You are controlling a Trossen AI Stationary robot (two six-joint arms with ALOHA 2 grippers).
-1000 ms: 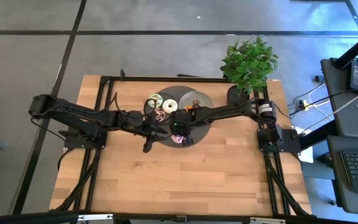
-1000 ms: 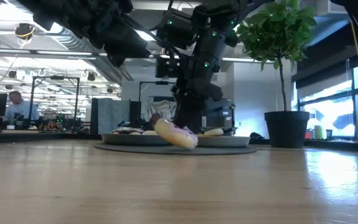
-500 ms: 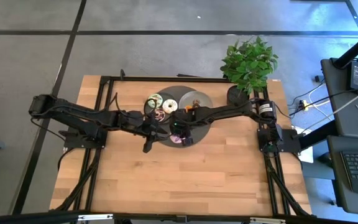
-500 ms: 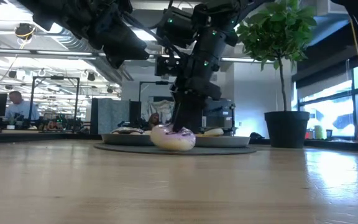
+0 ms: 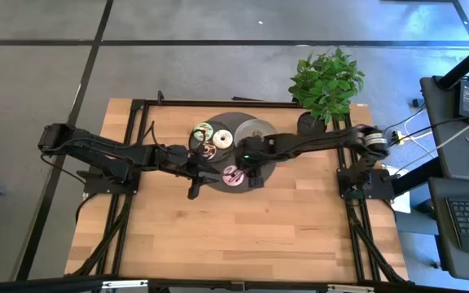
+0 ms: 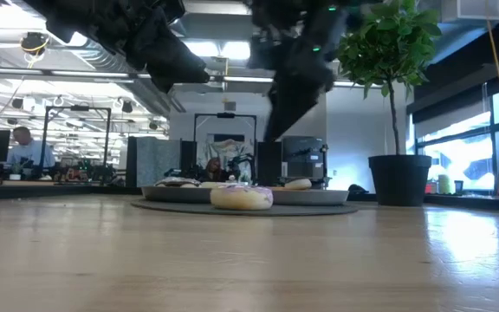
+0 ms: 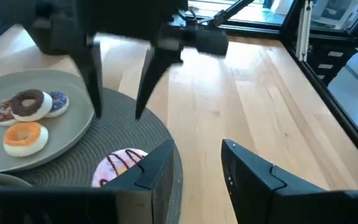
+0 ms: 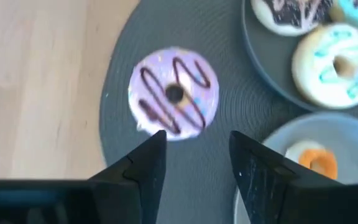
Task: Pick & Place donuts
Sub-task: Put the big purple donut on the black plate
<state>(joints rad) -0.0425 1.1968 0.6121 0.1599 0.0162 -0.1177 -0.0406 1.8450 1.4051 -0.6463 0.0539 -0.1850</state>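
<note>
- At the centre of the high view my right gripper (image 5: 252, 168) hangs over the dark woven mat (image 5: 259, 171), its fingers partly open with nothing between them.
- In my right wrist view the two dark fingers (image 8: 143, 163) stand apart above the mat (image 8: 120, 124), and the pink donut with dark squiggles (image 8: 174, 93) lies flat on the mat beyond them, touching neither.
- My left gripper (image 5: 195, 177) sits just left of the mat in the high view; its fingers (image 7: 160, 168) are parted and hold nothing.
- From the left wrist view the pink donut (image 7: 122, 167) shows partly behind my left finger, at the lower middle of the frame, and my other gripper (image 7: 117, 81) hangs above it.
- Around it: one grey plate (image 7: 61, 140) at the left of that frame carries an orange donut (image 7: 25, 137), a dark brown one (image 7: 28, 104) and a purple one (image 7: 57, 103).
- A second plate (image 8: 263, 62) at the upper right of the right wrist view holds a chocolate donut (image 8: 294, 12) and a white donut with green lines (image 8: 335, 63).
- A potted plant (image 5: 326, 81) stands at the upper right corner of the wooden table (image 5: 243, 228), well apart from the mat.
- In the low view the pink donut (image 6: 242, 197) rests flat at the mat's near edge, with both arms raised above it and a person seated far off at the left.
</note>
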